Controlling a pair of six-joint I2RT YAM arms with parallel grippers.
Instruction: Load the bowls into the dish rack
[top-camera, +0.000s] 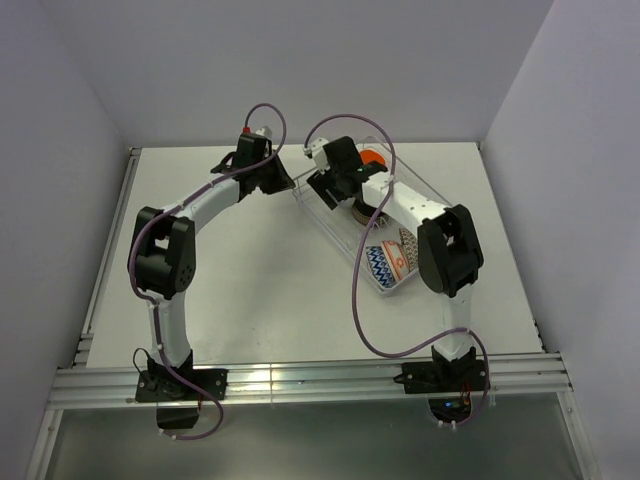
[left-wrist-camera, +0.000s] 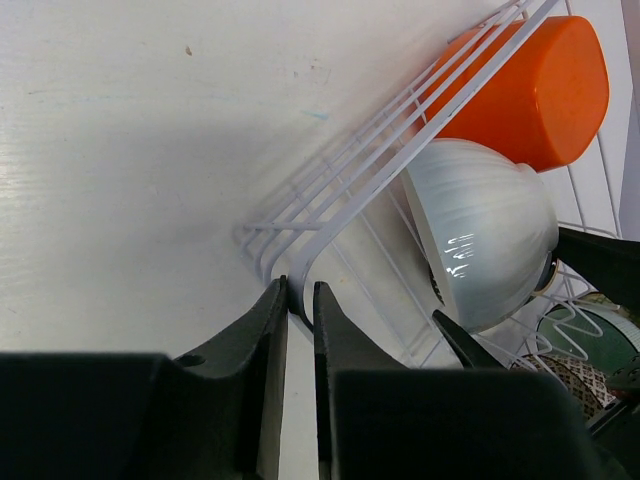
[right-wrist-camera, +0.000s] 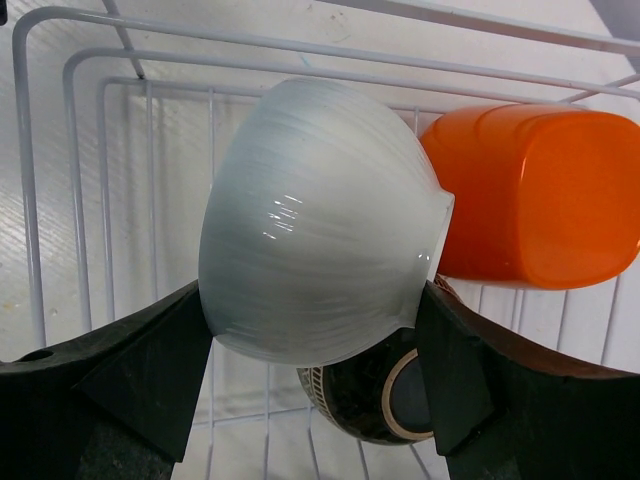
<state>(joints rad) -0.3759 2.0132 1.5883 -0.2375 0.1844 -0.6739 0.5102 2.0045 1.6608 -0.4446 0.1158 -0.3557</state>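
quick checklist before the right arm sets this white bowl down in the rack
1. White bowl clamped in right gripper: ok, both fingers touch it.
2. Left gripper pinching the rack corner wire: ok.
3. White bowl over the rack: ok.
4. Orange bowl clear of the white bowl: not ok, it sits right beside it.
5. Free slot below: cannot tell, a dark bowl lies underneath.

Ribbed white bowl (right-wrist-camera: 320, 230), plain orange bowl (right-wrist-camera: 540, 195), white wire rack (left-wrist-camera: 380, 152)
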